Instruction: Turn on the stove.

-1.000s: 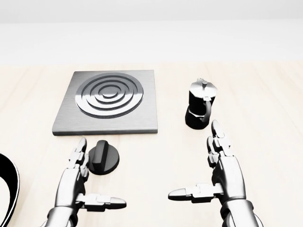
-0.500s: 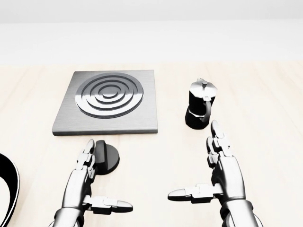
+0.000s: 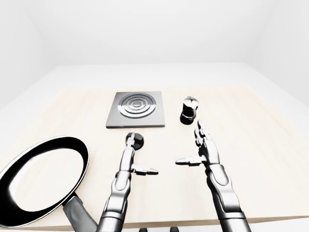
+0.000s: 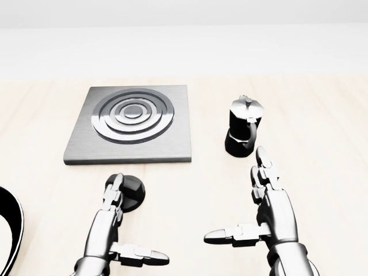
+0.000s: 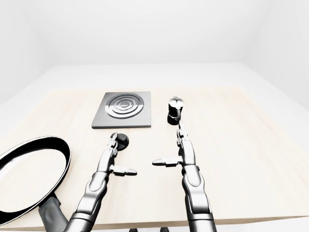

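— Lying flat on the pale wooden table (image 4: 322, 115) was the stove (image 4: 131, 124), a square brushed-metal slab with raised concentric rings. And its knob?

— The round black knob (image 4: 132, 192) sat just below the slab. The left hand (image 4: 112, 230) had its fingers splayed wide, fingertips over the knob (contact unclear).

— The other hand?

— The right hand (image 4: 270, 213) hovered spread, gripping nothing, below the faceted black moka pot (image 4: 242, 133). A glossy black pan (image 3: 41, 181) lay at the view's left.
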{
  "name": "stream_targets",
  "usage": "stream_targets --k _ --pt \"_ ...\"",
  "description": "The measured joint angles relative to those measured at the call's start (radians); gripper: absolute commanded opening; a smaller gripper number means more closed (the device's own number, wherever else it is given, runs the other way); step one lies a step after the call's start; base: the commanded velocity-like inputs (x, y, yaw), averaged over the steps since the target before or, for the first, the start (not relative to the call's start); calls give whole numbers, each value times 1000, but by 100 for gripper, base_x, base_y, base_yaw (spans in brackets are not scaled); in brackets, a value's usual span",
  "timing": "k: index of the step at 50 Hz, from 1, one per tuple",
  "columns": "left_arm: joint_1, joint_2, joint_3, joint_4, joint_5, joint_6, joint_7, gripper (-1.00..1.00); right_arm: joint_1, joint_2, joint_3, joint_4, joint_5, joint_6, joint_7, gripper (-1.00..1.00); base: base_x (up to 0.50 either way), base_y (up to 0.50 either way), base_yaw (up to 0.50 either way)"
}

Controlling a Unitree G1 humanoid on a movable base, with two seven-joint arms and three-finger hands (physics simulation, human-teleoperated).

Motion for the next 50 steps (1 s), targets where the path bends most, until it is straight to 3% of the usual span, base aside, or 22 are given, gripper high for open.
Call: stream_targets --k 33,40,50 --pt "164 5 -75 -478 30 9 -6 100 0 1 2 6 -1 -3 1 100 0 0 0" --pt "192 12 -71 -592 27 39 -3 100 0 1 3 4 -2 -1 0 100 0 0 0" --pt "224 21 -59 -768 25 116 -6 100 2 1 3 1 -2 1 1 100 0 0 0"
